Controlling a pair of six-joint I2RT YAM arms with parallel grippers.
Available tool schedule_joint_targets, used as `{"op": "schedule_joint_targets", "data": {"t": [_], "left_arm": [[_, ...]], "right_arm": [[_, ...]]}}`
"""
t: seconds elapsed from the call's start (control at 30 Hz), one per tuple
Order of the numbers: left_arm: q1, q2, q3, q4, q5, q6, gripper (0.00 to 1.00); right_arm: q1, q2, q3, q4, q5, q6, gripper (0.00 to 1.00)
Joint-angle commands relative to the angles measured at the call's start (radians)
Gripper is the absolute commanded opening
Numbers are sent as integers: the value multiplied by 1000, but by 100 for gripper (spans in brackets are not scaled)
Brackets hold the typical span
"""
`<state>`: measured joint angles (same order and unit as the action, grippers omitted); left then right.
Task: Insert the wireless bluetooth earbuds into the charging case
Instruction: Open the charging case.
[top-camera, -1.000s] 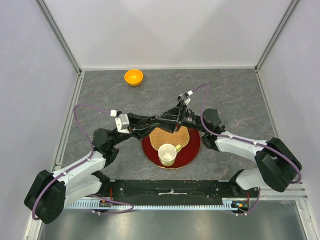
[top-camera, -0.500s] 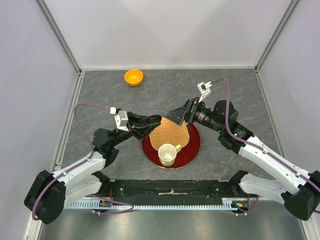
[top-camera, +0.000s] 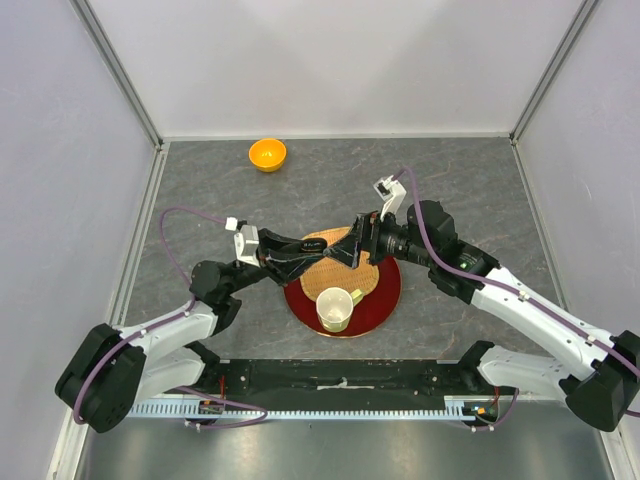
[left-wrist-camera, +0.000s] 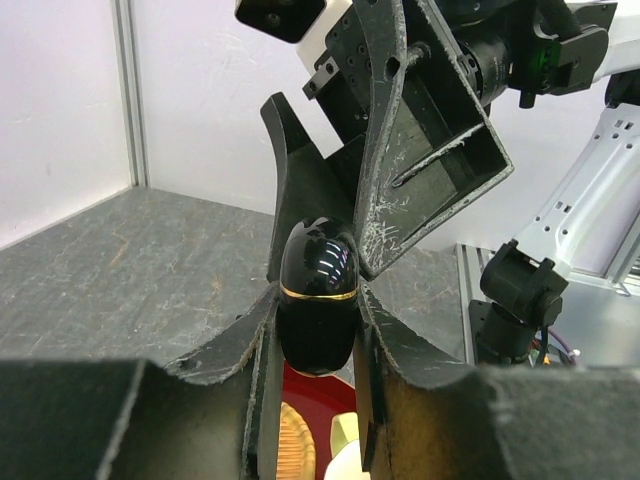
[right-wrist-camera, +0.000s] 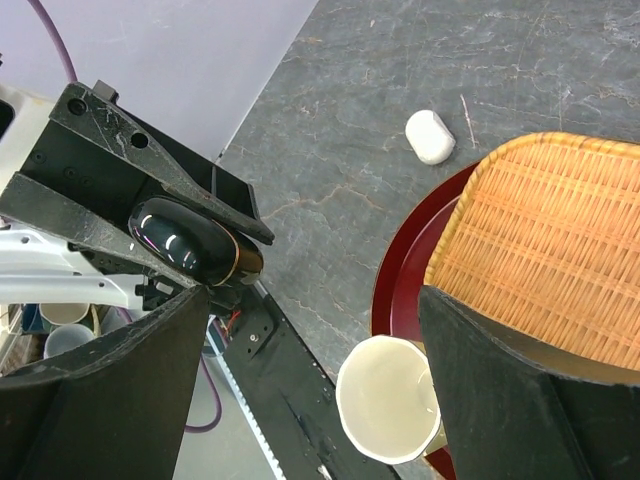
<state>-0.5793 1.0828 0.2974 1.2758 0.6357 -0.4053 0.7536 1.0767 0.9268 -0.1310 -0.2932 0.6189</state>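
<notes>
Top view: left tool and right tool meet above the red tray, 12 o'clock side.

Left wrist: left tool pinches the slick black case; a bump could eject it.

Right wrist: right tool gapes empty; white rounded block lies on worktop.

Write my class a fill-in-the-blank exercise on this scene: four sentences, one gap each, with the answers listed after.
1. The left gripper is shut on a glossy ____ case with a gold band.
2. The cream cup stands on a round ____ tray.
3. The small bowl at the far side of the table is ____.
4. The right gripper has its jaws ____, with nothing between them.
Missing words: black, red, orange, open.
</notes>
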Motion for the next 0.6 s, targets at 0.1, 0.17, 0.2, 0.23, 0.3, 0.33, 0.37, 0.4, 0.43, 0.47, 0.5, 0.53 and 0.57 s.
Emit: {"op": "schedule_joint_targets", "data": {"t": [0.1,0.17,0.2,0.23,0.3,0.33,0.37,0.4,0.43,0.47,0.5,0.53,0.57], "left_arm": [[2,2,23,203,82,-17,2],[1,2,28,185,94,-10,2],[2,3,29,183,102,-10,2],[2,5,32,180,108,-10,2],[1,3,42,159,125,-6,2],[1,2,45,148,130,-3,2],[1,0,46,131,136,6,2],[1,-6,46,123,137,11,2],[1,-9,46,117,137,14,2],[1,-12,46,105,140,20,2],[1,-17,46,103,145,22,2],[1,-18,46,96,148,26,2],[1,-21,46,91,150,29,2]], "right_arm": [[6,9,52,19,29,-8,91],[6,11,53,37,22,2,91],[7,8,52,44,22,5,91],[6,8,50,51,25,10,91],[6,3,49,64,34,21,91],[6,2,49,68,34,25,91],[6,2,50,74,35,33,91],[4,2,53,76,35,39,91],[6,2,55,77,37,42,91],[6,2,55,86,35,53,91],[4,2,53,88,40,54,91],[4,3,55,90,43,59,91],[4,3,55,91,46,62,91]]}}
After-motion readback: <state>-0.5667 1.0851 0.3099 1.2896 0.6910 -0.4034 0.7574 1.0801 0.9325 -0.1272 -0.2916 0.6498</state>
